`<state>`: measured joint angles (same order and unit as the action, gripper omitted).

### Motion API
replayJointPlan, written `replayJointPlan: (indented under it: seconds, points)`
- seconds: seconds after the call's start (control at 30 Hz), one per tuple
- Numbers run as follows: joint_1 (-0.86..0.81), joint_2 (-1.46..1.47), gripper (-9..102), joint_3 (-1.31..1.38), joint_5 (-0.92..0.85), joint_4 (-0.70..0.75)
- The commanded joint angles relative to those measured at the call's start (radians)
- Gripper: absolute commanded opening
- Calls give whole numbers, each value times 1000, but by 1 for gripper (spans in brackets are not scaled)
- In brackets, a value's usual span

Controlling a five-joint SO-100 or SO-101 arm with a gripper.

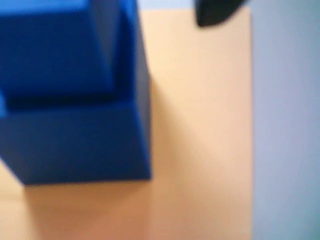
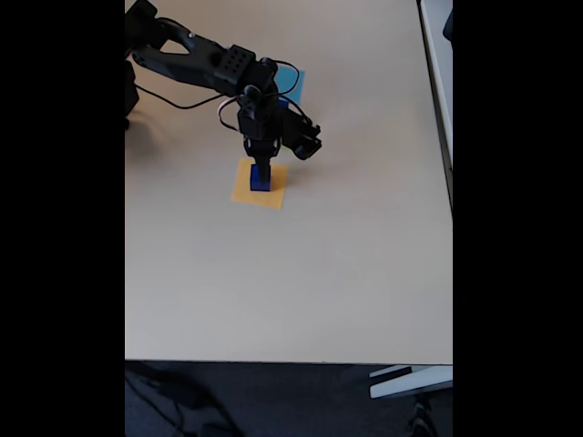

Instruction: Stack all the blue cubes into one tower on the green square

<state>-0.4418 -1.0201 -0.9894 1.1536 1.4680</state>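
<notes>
Looking from the wrist view outward, we see the blue cubes (image 1: pixel 75 100), blurred, one seated on a larger one, over the orange patch (image 1: pixel 200 125). In the fixed view our gripper (image 2: pixel 260 167) hangs directly above this stack (image 2: pixel 260 178); the jaws are apart. Beyond lies a light-blue patch (image 2: pixel 295 80). Risk: lifting off-centre could topple the stack.
</notes>
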Motion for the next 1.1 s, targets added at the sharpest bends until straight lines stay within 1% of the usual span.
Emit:
replayJointPlan:
  seconds: [0.0,0.6,0.8,1.07]
  points:
    - [-8,-86,29,2,-14,11]
    - [-25,-92,15,-2,-28,2]
    - [-26,-92,2,-3,-23,2]
    - [-11,-138,2,15,-14,11]
